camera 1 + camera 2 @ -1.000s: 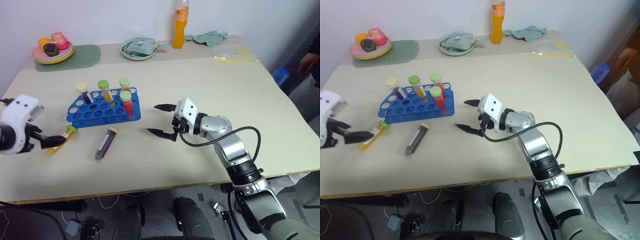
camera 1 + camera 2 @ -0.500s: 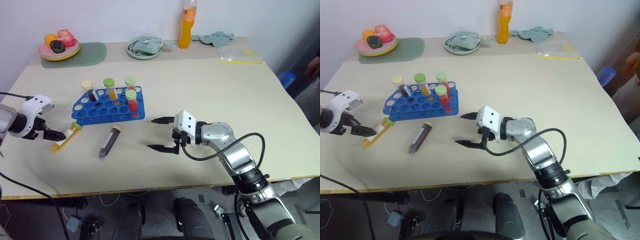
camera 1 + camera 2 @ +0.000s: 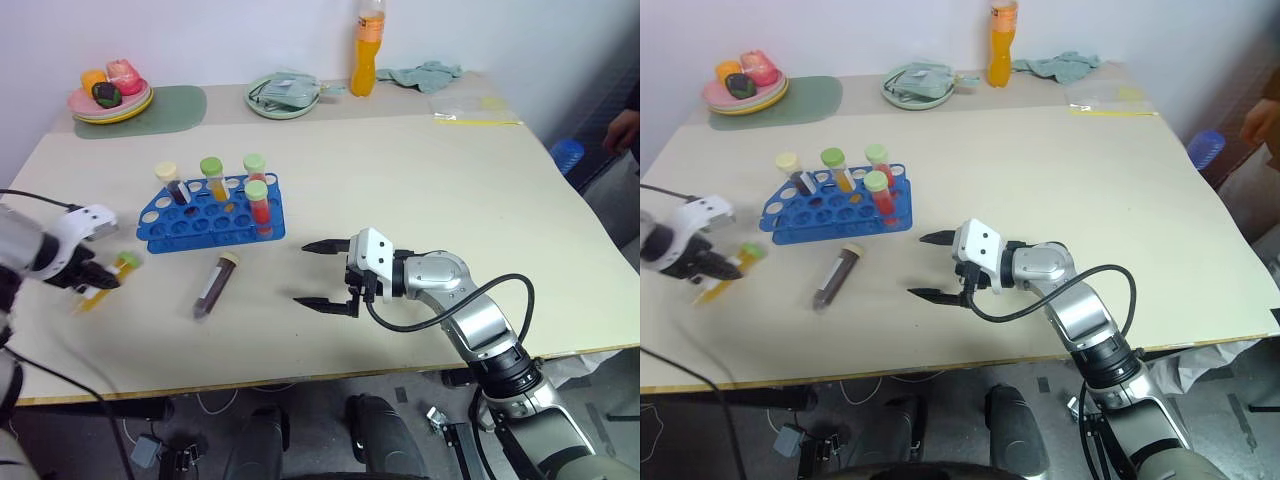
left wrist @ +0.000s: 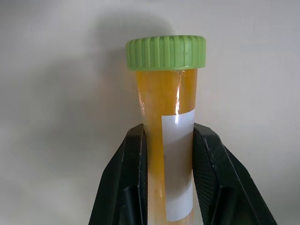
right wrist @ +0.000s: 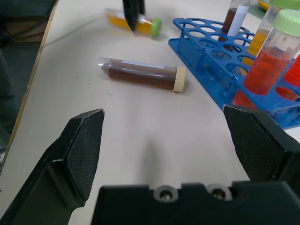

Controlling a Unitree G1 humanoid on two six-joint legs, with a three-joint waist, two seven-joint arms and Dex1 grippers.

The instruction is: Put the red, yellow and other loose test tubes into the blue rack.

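Left wrist view shows the yellow test tube (image 4: 166,136) with its green cap clamped between the left gripper (image 3: 92,283) fingers, low over the table (image 3: 420,170) left of the blue rack (image 3: 210,212). A dark brown test tube (image 3: 212,286) lies loose in front of the rack, and the right gripper (image 3: 318,273) hovers just right of it, jaws spread wide and empty.

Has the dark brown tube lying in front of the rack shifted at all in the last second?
No. The dark brown tube lies where it did, just in front of the blue rack, cream cap toward it. Only the camera view has shifted slightly.
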